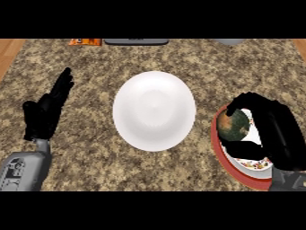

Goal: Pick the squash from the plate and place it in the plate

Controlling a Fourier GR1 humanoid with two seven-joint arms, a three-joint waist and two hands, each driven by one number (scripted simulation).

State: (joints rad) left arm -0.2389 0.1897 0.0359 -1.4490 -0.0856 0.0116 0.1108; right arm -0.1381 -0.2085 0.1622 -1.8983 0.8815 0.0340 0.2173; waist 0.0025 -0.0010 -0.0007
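Your right hand is curling around the squash on the red plate, your left hand is resting open, and the white plate is waiting.

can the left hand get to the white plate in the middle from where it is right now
Probably yes. The left hand rests open, fingers up, at the counter's left, and only bare counter lies between it and the white plate. The right hand is busy at the squash.
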